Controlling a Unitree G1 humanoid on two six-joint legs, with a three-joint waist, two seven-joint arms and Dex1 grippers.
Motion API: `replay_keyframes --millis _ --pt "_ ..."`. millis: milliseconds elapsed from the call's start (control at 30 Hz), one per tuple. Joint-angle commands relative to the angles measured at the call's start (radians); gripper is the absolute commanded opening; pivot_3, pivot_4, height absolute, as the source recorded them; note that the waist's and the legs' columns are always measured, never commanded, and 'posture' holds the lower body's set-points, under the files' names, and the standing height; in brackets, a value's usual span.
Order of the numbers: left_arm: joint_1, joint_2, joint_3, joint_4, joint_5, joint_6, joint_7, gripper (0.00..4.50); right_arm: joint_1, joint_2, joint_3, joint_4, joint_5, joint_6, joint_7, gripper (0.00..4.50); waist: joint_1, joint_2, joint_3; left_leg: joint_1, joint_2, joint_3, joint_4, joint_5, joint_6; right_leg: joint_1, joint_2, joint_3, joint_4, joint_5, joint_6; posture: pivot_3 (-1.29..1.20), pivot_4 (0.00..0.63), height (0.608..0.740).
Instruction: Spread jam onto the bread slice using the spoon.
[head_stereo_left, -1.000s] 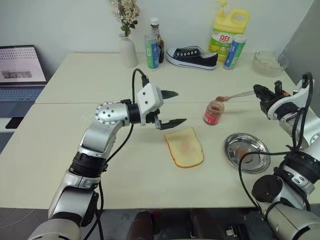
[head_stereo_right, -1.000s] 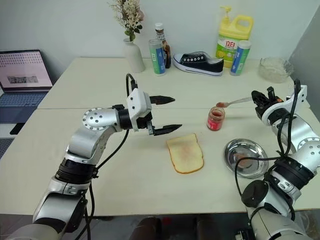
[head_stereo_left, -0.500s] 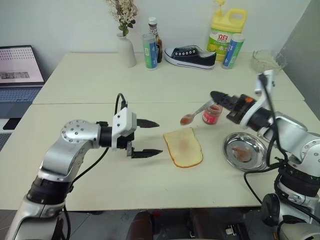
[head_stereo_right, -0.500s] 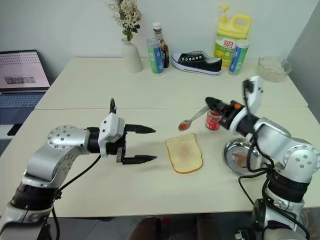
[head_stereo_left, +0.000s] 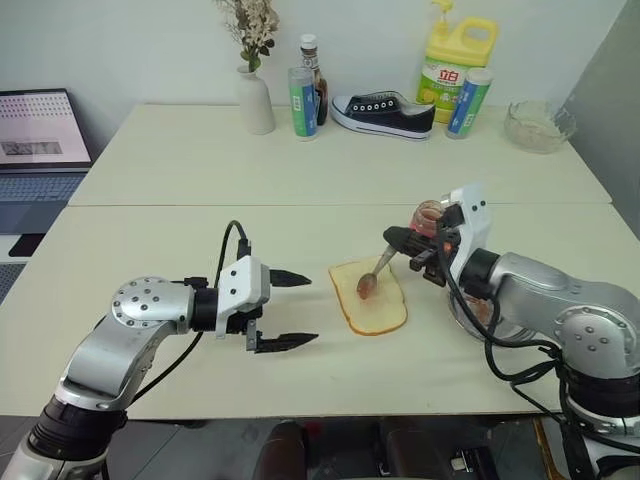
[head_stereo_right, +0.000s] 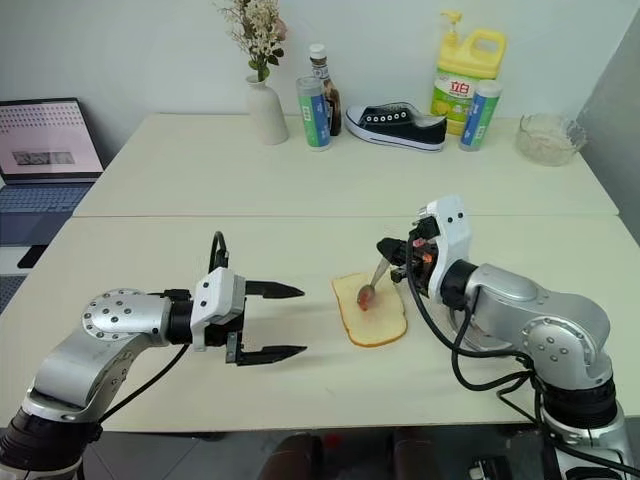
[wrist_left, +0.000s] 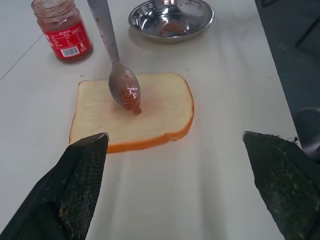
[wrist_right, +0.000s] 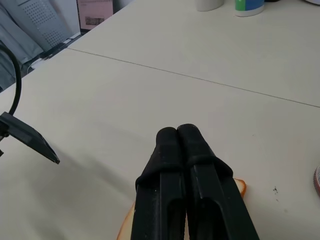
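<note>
Glass jar (wrist_left: 63, 29) holds jam, steel dish (wrist_left: 171, 19) has red smears. Right tool (head_stereo_left: 396, 238) pinches spoon (wrist_left: 120, 80), bowl touching bread slice (wrist_left: 132, 111). Left tool (head_stereo_left: 292, 310) spread wide, beside bread.

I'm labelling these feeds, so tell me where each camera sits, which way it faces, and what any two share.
Left eye and right eye: on the head, looking forward and down over the table; both arms show, the left gripper open, the right gripper shut on the spoon.
Left wrist: between its own two fingers, facing the bread slice, the jam jar and a steel dish.
Right wrist: along its closed fingers, facing the tabletop.
Shared: the spoon's bowl on the bread, in the head views and the left wrist view.
</note>
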Motion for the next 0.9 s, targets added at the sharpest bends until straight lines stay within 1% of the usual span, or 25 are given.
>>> replay_keyframes --millis 33,100,200,233,300,367,533,633,667,767,900 --pt "0.007 0.004 0.018 -0.048 -0.009 -0.005 0.014 4.50 0.005 -0.007 0.027 -0.038 -0.078 -0.048 0.049 0.04 0.000 0.000 0.000 0.000 0.000 0.000 0.000 0.000 0.000 0.000 0.000 0.000 0.000 0.000 0.000 0.00 0.150 0.740" --pt "0.007 0.004 0.019 -0.044 -0.009 -0.006 0.017 4.50 0.007 -0.019 0.045 -0.039 -0.128 -0.062 0.072 0.04 0.000 0.000 0.000 0.000 0.000 0.000 0.000 0.000 0.000 0.000 0.000 0.000 0.000 0.000 0.000 0.00 0.150 0.740" --pt "-0.001 0.003 0.017 -0.038 -0.009 -0.006 0.020 4.50 0.003 -0.025 0.034 -0.030 -0.165 -0.070 0.100 0.04 0.001 0.000 0.000 0.000 0.000 0.000 0.000 0.000 0.000 0.000 0.000 0.000 0.000 0.000 0.000 0.00 0.150 0.740" --pt "-0.006 0.001 0.016 -0.034 -0.008 -0.007 0.021 4.50 -0.004 -0.005 0.000 -0.016 -0.141 -0.063 0.090 0.04 0.001 0.000 0.000 0.000 0.000 0.000 0.000 0.000 0.000 0.000 0.000 0.000 0.000 0.000 0.000 0.00 0.150 0.740" --pt "-0.017 -0.002 0.011 -0.026 -0.006 -0.012 0.022 4.50 -0.022 0.069 -0.092 0.025 -0.032 -0.040 0.025 0.04 0.001 0.000 0.000 0.000 0.000 0.000 0.000 0.000 0.000 0.000 0.000 0.000 0.000 0.000 0.000 0.00 0.150 0.740" --pt "-0.034 -0.008 0.007 -0.020 -0.007 -0.010 0.025 4.50 -0.027 0.107 -0.141 0.052 0.029 -0.010 -0.011 0.04 0.001 0.000 0.000 0.000 0.000 0.000 0.000 0.000 0.000 0.000 0.000 0.000 0.001 0.000 0.000 0.00 0.150 0.740" --pt "-0.057 -0.016 0.000 -0.014 -0.007 -0.007 0.026 4.50 0.001 0.206 -0.220 0.136 0.181 0.043 -0.158 0.04 0.000 0.000 0.000 0.000 0.000 0.000 0.000 0.000 0.000 0.000 0.000 0.000 0.001 0.000 0.000 0.00 0.150 0.740" --pt "-0.065 -0.021 -0.004 -0.006 -0.001 -0.010 0.027 4.50 0.053 0.237 -0.234 0.176 0.204 0.054 -0.213 0.04 0.000 0.000 0.000 0.000 0.000 0.000 0.000 0.000 0.000 0.000 0.000 0.000 0.001 0.000 0.000 0.00 0.150 0.740" --pt "-0.066 -0.023 -0.004 -0.007 -0.002 -0.008 0.030 4.50 0.080 0.255 -0.248 0.191 0.234 0.054 -0.246 0.04 0.000 0.000 0.000 0.000 0.000 0.000 0.000 0.000 0.000 0.000 0.000 0.000 0.001 0.000 0.000 0.00 0.150 0.740" --pt "-0.067 -0.025 -0.005 -0.014 -0.004 -0.001 0.036 4.50 0.123 0.265 -0.266 0.207 0.282 0.054 -0.293 0.04 0.000 0.000 0.000 0.000 0.000 0.000 0.000 0.000 0.000 0.000 0.000 0.000 0.001 0.000 0.000 0.00 0.150 0.740" --pt "-0.066 -0.024 -0.006 -0.016 -0.005 0.002 0.036 4.50 0.155 0.210 -0.263 0.197 0.271 0.061 -0.284 0.04 0.000 0.000 0.000 0.000 0.000 0.001 0.001 0.000 0.000 0.000 0.000 0.001 0.001 0.000 0.000 0.00 0.150 0.740"
